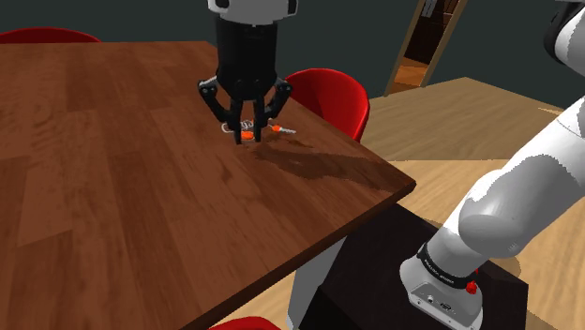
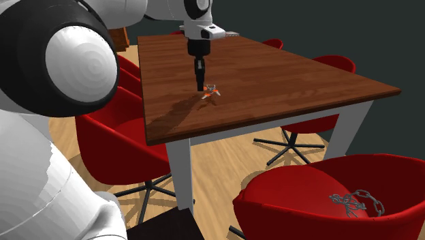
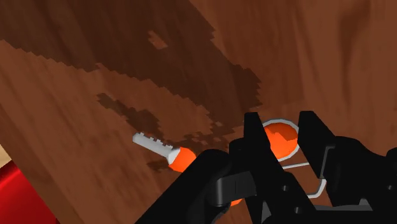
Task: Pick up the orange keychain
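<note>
Between the fingertips of the gripper (image 3: pixel 281 122) sits the keychain (image 3: pixel 280 139), its orange disc clasped on both sides and held just above the brown table (image 3: pixel 95 76). Its small key (image 3: pixel 156 145), orange at the head, hangs just beside the fingers.

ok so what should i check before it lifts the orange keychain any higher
1. gripper down at the orange keychain: ok
2. round orange tag centred in the gripper, by the wrist view: ok
3. firm hold on the tag: cannot tell
4. silver key hanging free beside the gripper above the wooden table, not pinned: ok
5. red chair off to the side of a straight lift: ok
</note>
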Robot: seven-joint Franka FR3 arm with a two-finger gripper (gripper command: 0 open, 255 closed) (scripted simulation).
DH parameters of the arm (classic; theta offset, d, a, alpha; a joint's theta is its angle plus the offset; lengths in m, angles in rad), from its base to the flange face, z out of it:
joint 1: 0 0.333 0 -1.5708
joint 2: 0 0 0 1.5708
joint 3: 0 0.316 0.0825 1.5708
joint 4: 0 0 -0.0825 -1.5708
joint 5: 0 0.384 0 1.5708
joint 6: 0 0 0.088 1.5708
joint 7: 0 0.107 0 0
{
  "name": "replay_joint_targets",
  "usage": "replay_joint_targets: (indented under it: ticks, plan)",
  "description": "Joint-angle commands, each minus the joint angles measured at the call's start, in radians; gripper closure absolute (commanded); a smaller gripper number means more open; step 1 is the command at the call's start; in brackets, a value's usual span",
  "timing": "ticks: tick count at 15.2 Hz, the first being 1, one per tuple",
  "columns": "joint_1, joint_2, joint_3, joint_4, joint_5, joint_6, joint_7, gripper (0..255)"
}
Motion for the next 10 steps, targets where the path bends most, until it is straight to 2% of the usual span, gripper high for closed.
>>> replay_joint_targets:
  ticks: [1, 8, 10]
  plan:
    - [0.0, 0.008, 0.002, 0.035, -0.005, -0.029, 0.005, 255]
    - [0.003, 0.048, 0.013, 0.166, -0.031, -0.129, 0.025, 255]
    - [0.003, 0.049, 0.013, 0.169, -0.032, -0.132, 0.026, 255]
